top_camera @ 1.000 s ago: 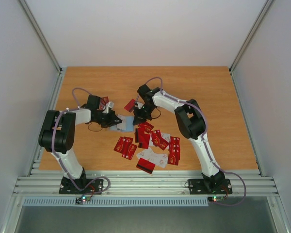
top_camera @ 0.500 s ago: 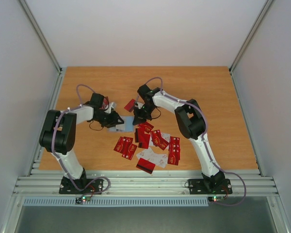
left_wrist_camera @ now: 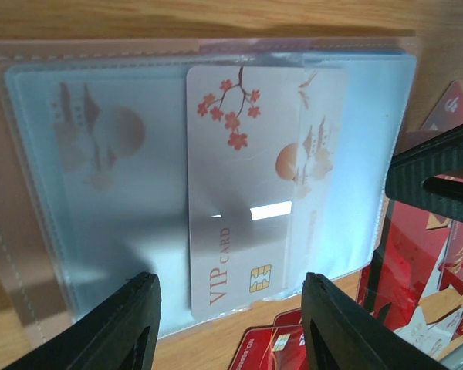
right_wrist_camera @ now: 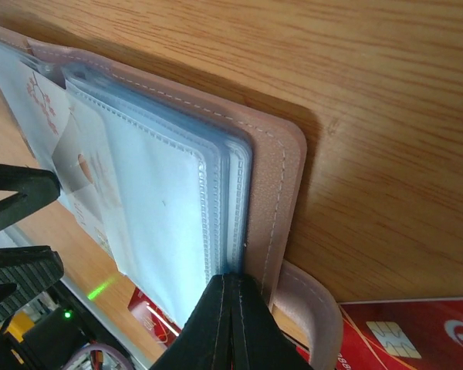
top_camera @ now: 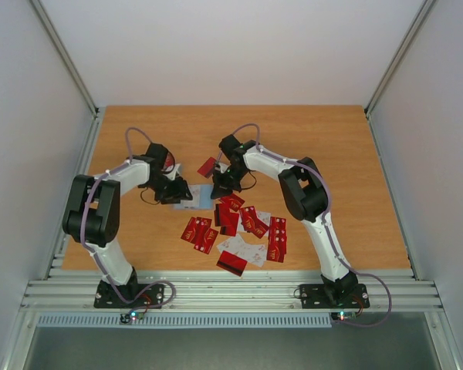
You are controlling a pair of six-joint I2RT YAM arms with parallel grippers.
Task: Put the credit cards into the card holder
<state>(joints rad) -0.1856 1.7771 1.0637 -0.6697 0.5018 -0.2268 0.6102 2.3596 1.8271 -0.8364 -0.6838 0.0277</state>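
**1. Nearest the arm bases.** Credit cards: a loose heap of thin, glossy red plastic rectangles with small white marks. A few show a pale face. They overlap and lie flat on the matt wood-grain laminate table.

**2. Just beyond the heap, mid-table, between the two tools.** Card holder: a soft pinkish-tan wallet with a stitched border and a rounded tab, lying open. Inside is a stack of clear, bluish, floppy plastic sleeves.

**3. On the sleeves.** White card: stiff and smooth, printed with a red blossom sprig, "VIP CARD" and a gold chip. Its chip end stops just short of the sleeve edge. I cannot tell whether the other end sits inside a pocket.

**4. Left gripper**: black fingers spread wide on either side of that chip end, holding nothing.

**5. Right gripper**: fingers pressed together at the edge of the sleeve stack, beside the cover. I cannot tell whether a leaf is nipped between them.

**6. Farther back, beside the right tool.** Lone red card.

**Step, as judged.** One card is being seated and the heap has yet to be loaded. The next move calls for nudging the card's exposed long side home while the sleeves are steadied. After that comes lifting a slick, flat card by its edge.
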